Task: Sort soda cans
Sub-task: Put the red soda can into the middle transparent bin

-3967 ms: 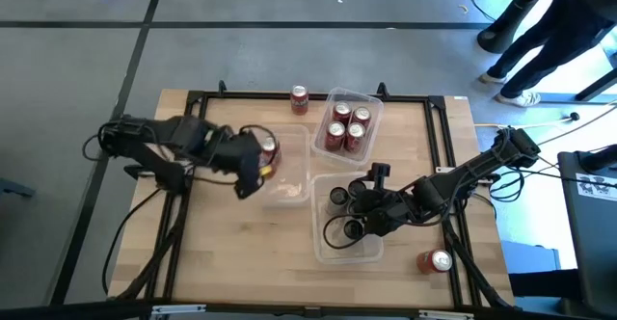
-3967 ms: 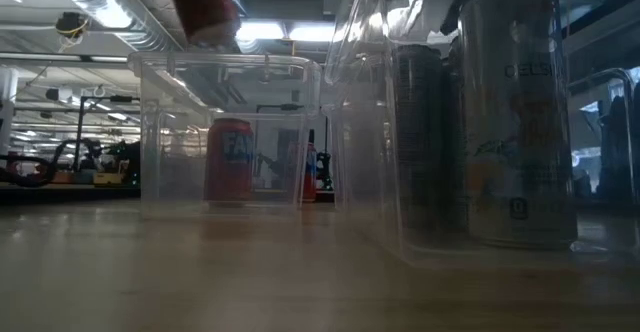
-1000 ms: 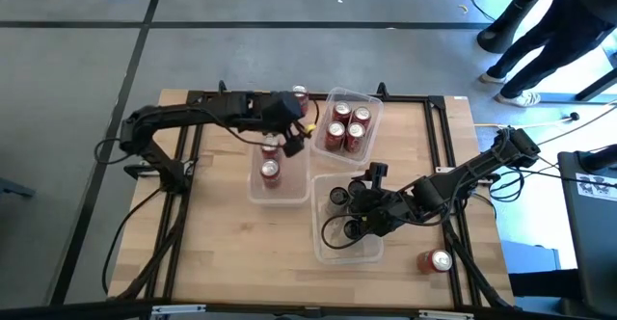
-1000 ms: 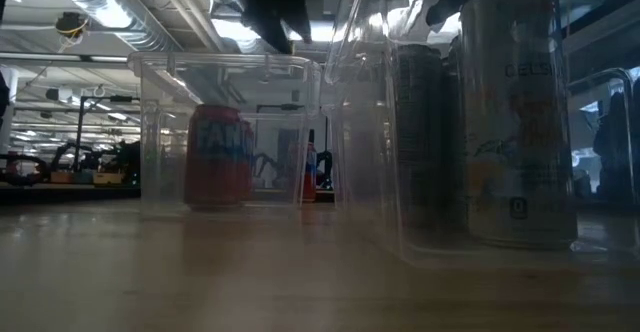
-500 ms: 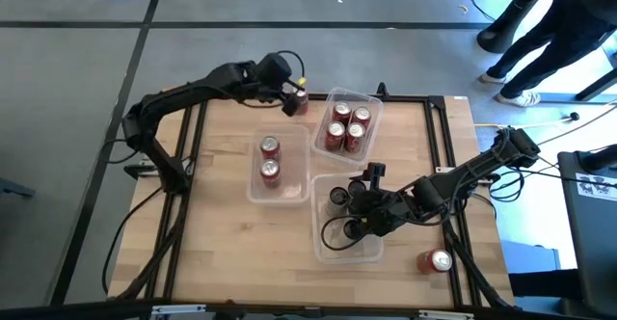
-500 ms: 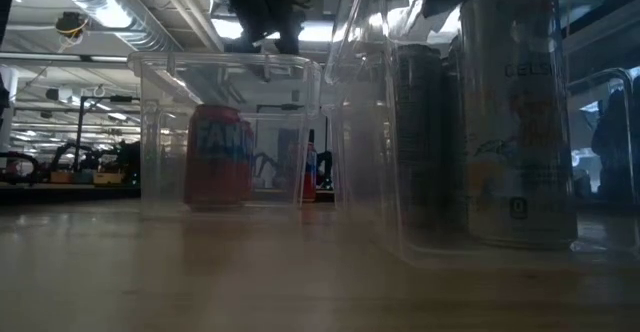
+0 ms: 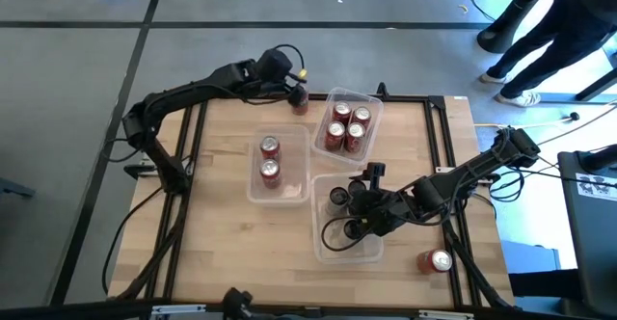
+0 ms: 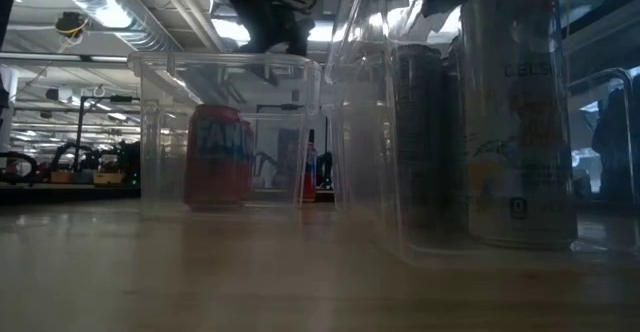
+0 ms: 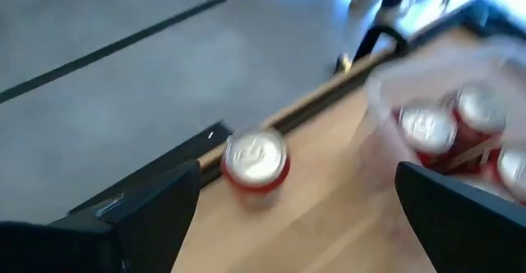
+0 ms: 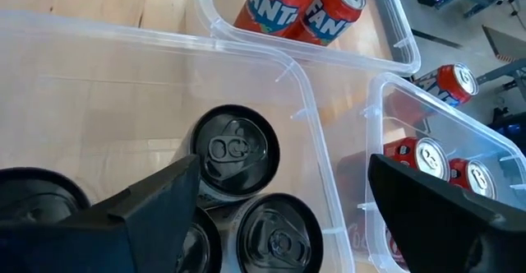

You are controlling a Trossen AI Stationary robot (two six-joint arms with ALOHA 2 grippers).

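Three clear bins sit mid-bench: the left bin (image 7: 253,166) holds two red cans (image 7: 269,159), the far bin (image 7: 374,106) four red cans (image 7: 346,125), and the near bin (image 7: 319,235) dark cans (image 10: 234,150). One red can (image 7: 300,97) stands alone at the bench's (image 7: 222,253) far edge, with the left end effector (image 7: 293,93) spread wide above it. Another red can (image 7: 435,260) lies near the right corner. The right end effector (image 7: 355,214) hangs wide open over the dark cans.
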